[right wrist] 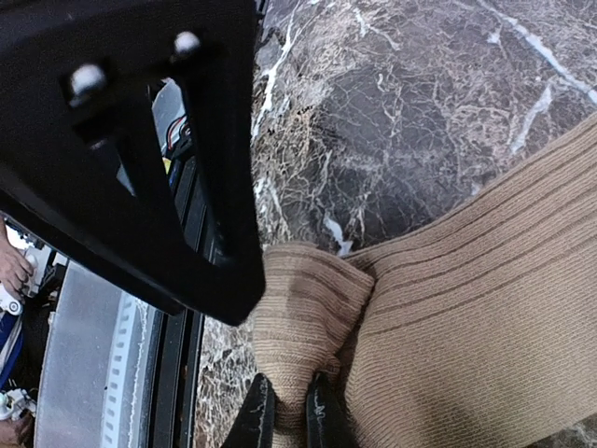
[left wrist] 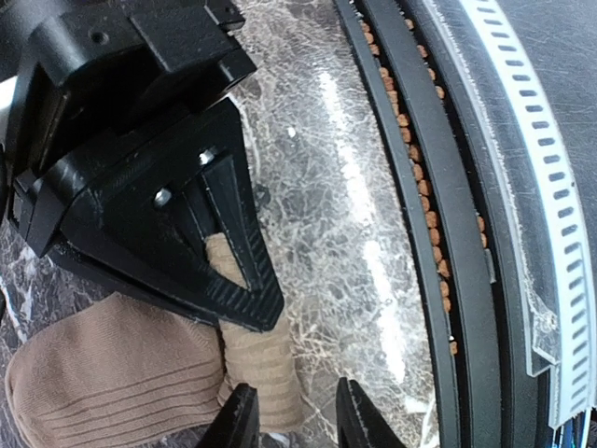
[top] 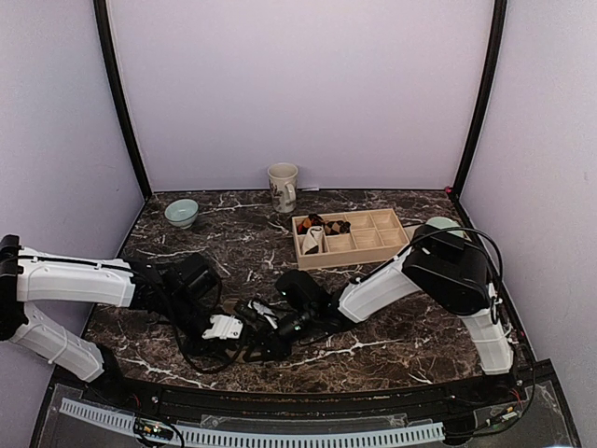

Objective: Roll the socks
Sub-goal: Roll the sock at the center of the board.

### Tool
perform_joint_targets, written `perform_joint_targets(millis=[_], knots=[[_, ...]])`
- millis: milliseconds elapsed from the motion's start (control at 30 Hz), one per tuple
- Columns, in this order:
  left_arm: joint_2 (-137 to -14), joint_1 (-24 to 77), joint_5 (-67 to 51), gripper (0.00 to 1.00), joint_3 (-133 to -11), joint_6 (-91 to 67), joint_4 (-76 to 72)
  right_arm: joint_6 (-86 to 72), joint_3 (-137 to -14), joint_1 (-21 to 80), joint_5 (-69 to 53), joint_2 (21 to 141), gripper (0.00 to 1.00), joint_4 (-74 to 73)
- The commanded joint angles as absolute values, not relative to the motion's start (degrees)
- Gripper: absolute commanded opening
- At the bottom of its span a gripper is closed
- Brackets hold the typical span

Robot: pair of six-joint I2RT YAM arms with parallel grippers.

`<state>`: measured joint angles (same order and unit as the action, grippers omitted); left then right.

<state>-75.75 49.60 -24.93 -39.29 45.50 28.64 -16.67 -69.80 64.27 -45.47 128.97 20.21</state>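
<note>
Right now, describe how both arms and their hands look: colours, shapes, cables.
The left arm and right arm match: white shells over black joints. A thin black cable loops past the right arm's bulky black elbow. The left hand and right hand are black, with triangular ribbed fingers fixed by silver screws; a white block sits behind the left hand.

At the front edge of the counter (top: pixel 392 345), the left gripper (left wrist: pixel 292 422) and right gripper (right wrist: pixel 284 415) are seen tip to tip over the flat sock (left wrist: pixel 121 373). Its folded end is pinched between the right jaws and laid just ahead of the parted left jaws, with the rest spread to one side of both. Well behind the jaws a tray (top: pixel 359 256) is set to the right, with a rolled sock (top: pixel 336 226) lodged in a rear compartment near its left end. A mug (top: pixel 283 187) is stood farther back, and a bowl (top: pixel 182 213) behind to the left.
</note>
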Motion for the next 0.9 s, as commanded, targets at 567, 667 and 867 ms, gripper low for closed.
perform_joint_targets(millis=[567, 667, 867], knots=[[-80.52, 51.86, -14.91, 0.00, -32.36, 43.82, 15.37, -25.87, -63.11, 64.31, -38.44, 134.71, 0.03, 8.35], [-80.29, 51.80, -15.94, 0.00, -32.27, 43.88, 16.57, -27.63, -59.15, 64.33, -34.00, 130.57, 0.85, 14.79], [-82.40, 51.77, -19.01, 0.00, -33.89, 44.30, 20.69, -31.93, -46.64, 63.71, -23.53, 119.76, 0.99, 28.47]])
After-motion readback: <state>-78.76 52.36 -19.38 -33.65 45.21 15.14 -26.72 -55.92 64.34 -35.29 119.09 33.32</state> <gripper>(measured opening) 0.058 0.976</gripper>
